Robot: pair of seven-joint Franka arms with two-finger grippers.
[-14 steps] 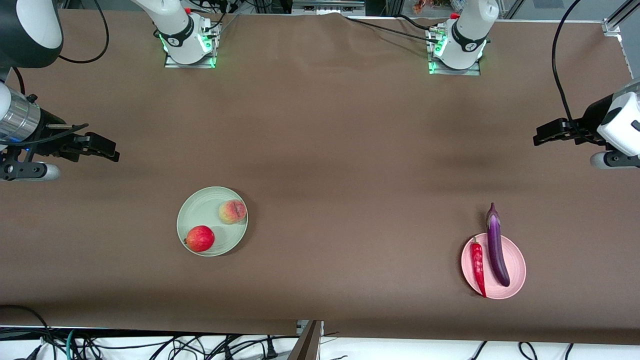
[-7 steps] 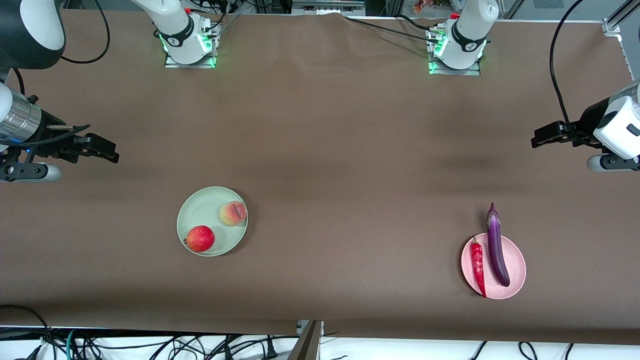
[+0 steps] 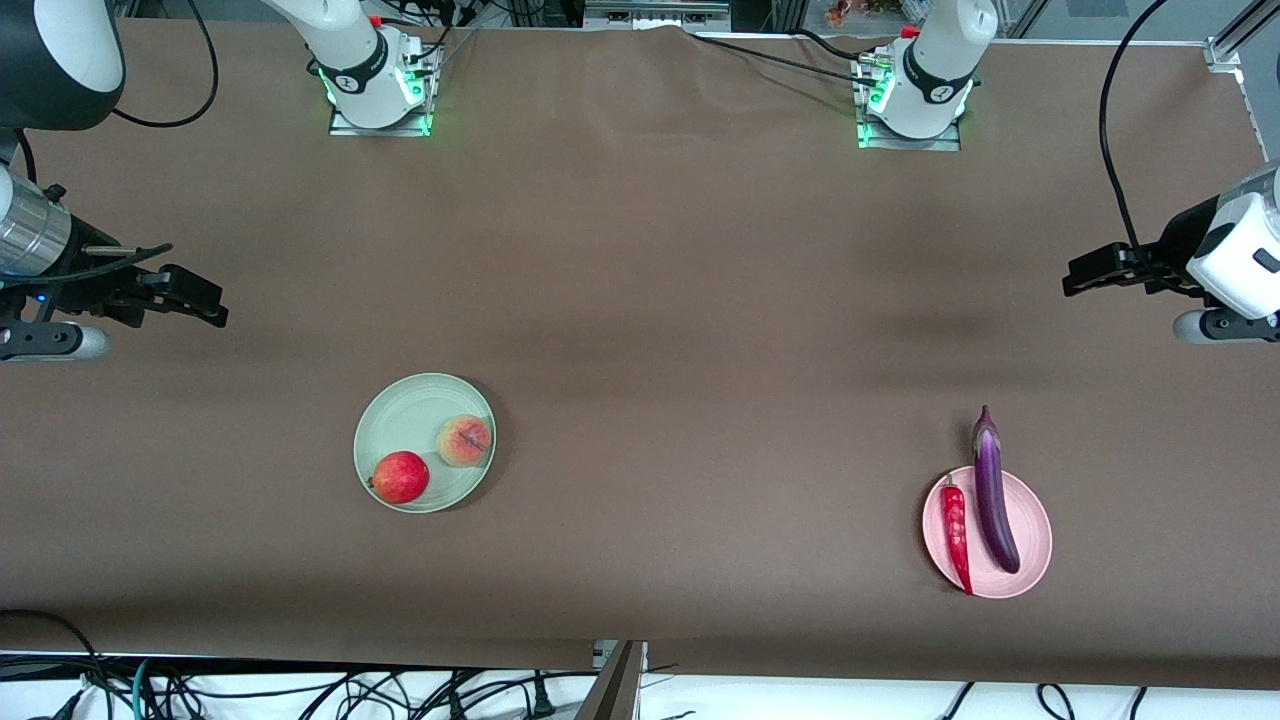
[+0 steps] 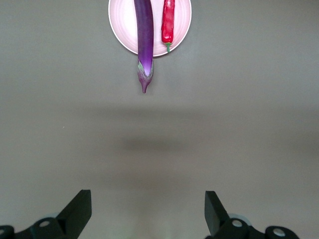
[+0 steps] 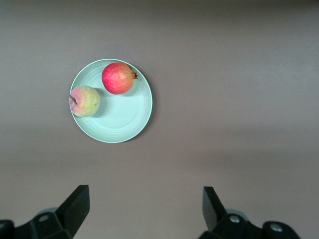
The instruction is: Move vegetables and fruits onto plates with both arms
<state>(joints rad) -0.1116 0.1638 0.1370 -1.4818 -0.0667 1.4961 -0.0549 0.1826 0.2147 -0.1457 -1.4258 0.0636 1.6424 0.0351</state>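
A red pomegranate (image 3: 401, 477) and a blushed peach (image 3: 464, 441) lie side by side on the mint green plate (image 3: 400, 420). On the pink plate (image 3: 1032, 520) rest the purple eggplant (image 3: 993, 490), its cap end sticking out past the rim, and the red chili (image 3: 956, 535) beside it. My right gripper (image 3: 212, 300) hangs open and empty over bare table at the right arm's end. My left gripper (image 3: 1075, 275) hangs open and empty over bare table at the left arm's end. The left wrist view shows the eggplant (image 4: 145, 35), chili (image 4: 168, 22) and open left gripper (image 4: 148, 209). The right wrist view shows the pomegranate (image 5: 117, 78), peach (image 5: 85, 101) and open right gripper (image 5: 146, 206).
Brown table covering (image 3: 680, 350) spans the whole surface. Both arm bases (image 3: 375, 85) (image 3: 915, 95) stand along the table edge farthest from the front camera. Cables hang below the table's near edge (image 3: 300, 690).
The peach has rolled a little nearer the front camera on the green plate. My right gripper has drawn back slightly toward its end of the table. The left gripper has barely shifted.
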